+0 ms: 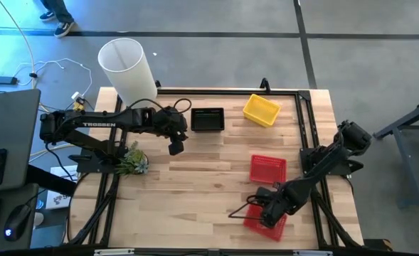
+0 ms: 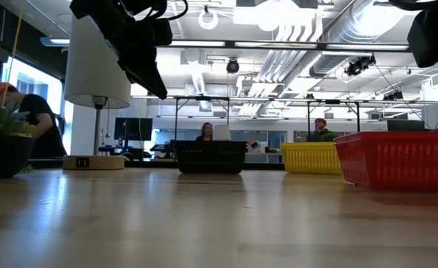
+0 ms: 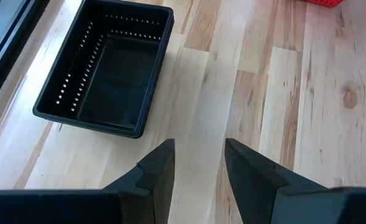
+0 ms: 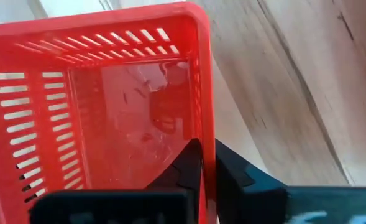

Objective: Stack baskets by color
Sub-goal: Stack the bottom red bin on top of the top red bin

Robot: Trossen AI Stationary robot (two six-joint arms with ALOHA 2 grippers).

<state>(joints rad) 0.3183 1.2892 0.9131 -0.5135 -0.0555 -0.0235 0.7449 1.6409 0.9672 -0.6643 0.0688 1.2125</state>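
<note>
Two red baskets lie on the wooden table's right half: one [image 1: 267, 169] mid-table and one [image 1: 269, 222] near the front edge. My right gripper [image 1: 266, 208] is shut on the nearer one [image 4: 108, 112]. A black basket [image 1: 207, 119] and a yellow basket [image 1: 261, 109] stand on their bottoms at the far edge, a little apart. My left gripper [image 1: 175, 146] hangs open above bare wood, just in front of the black basket [image 3: 105, 65], with nothing between its fingers [image 3: 198, 168]. My right gripper pinches a side wall of the red basket at its rim [image 4: 206, 146]. One finger [image 4: 184, 167] is inside the basket and the other [image 4: 232, 177] outside. The fingers come steeply from above, pointing down. Whether the basket is off the table I cannot tell.
A tall white cylinder lamp [image 1: 127, 67] stands at the far left corner, and a small potted plant [image 1: 131, 162] at the left edge. Dark frame rails [image 1: 305, 124] run along the table's sides. Bare wood [image 1: 209, 185] lies in the middle. People sit in the room behind [image 2: 206, 132].
</note>
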